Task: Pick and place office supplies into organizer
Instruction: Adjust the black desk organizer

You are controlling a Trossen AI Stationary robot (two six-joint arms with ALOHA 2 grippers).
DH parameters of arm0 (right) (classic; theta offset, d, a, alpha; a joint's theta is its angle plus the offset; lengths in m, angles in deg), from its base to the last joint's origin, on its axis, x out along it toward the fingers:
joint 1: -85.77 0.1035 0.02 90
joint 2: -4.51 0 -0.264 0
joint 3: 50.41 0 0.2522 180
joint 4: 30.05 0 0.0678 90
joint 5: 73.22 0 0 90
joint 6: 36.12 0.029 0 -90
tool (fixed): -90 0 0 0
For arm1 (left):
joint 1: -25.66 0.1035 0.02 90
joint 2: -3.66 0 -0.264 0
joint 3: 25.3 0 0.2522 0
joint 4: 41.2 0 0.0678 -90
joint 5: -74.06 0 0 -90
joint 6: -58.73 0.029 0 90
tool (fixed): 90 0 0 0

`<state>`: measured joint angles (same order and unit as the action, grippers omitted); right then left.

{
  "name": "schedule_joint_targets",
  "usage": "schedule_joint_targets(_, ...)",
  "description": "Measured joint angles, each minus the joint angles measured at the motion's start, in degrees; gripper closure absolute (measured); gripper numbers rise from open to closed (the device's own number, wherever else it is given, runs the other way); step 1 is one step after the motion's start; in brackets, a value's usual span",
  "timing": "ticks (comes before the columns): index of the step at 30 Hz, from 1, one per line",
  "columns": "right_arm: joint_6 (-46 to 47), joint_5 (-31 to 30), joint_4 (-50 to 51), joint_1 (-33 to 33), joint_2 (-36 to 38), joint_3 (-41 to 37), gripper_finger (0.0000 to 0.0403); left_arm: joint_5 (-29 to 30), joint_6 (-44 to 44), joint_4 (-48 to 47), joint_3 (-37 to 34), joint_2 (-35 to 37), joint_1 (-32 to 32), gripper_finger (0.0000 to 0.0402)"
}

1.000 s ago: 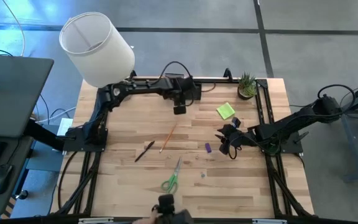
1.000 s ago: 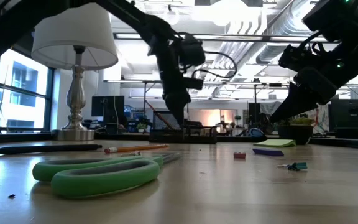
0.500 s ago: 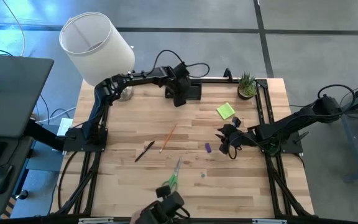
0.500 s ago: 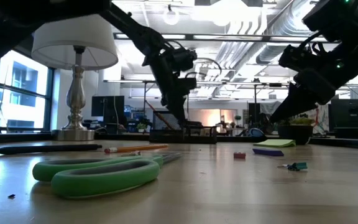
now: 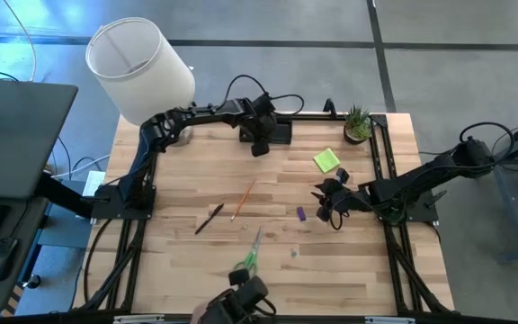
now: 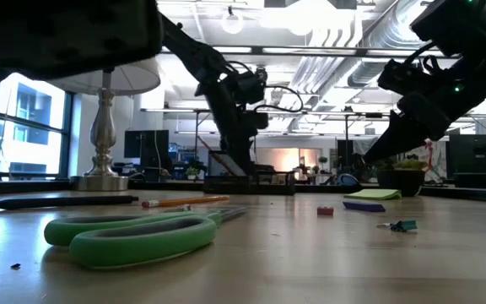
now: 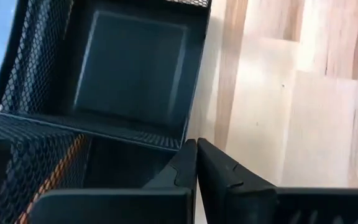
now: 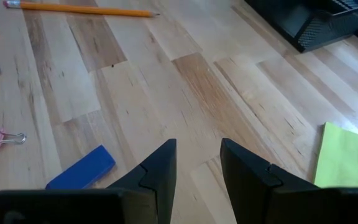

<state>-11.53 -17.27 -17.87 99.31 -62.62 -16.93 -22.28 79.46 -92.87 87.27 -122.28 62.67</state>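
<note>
The black mesh organizer [image 5: 275,131] stands at the table's far edge, and the left wrist view shows an orange pencil [image 7: 50,179] inside one of its compartments. My left gripper [image 5: 259,146] [image 7: 196,155] hovers shut and empty by the organizer's near wall. My right gripper [image 5: 331,203] [image 8: 197,155] hangs open and empty above the table's right half, between the purple block [image 5: 301,214] [image 8: 82,168] and the lime sticky pad [image 5: 326,160] [image 8: 348,155]. Another orange pencil [image 5: 244,199], a dark pen [image 5: 209,219] and green-handled scissors [image 5: 248,257] [image 6: 133,236] lie flat mid-table.
A white-shaded lamp [image 5: 140,70] stands at the far left corner and a small potted plant [image 5: 358,123] at the far right. A small binder clip [image 8: 2,138] [image 6: 403,225] lies near the purple block. A dark object [image 5: 241,301] sits at the near edge by the scissors' handles.
My left gripper has stayed nearly in place by the organizer, sinking slightly, tilting and closing, and its arm has bent more. The dark object at the near edge has shifted by the scissors' handles.
</note>
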Motion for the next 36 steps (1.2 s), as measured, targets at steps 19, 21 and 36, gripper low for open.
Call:
schedule_joint_targets(19,0.45,0.0,0.07,0.0,0.0,0.0,0.0286,4.44,-1.05,3.82,-0.08,-0.38,0.26,0.04)
schedule_joint_targets(21,0.45,0.0,0.08,0.0,0.0,0.0,0.0286,3.95,-1.07,3.84,-0.08,-0.38,0.06,0.04)
schedule_joint_targets(36,0.45,0.0,0.16,0.0,0.0,0.0,0.0284,5.0,-1.11,3.43,-0.07,-0.27,-1.44,0.0354)
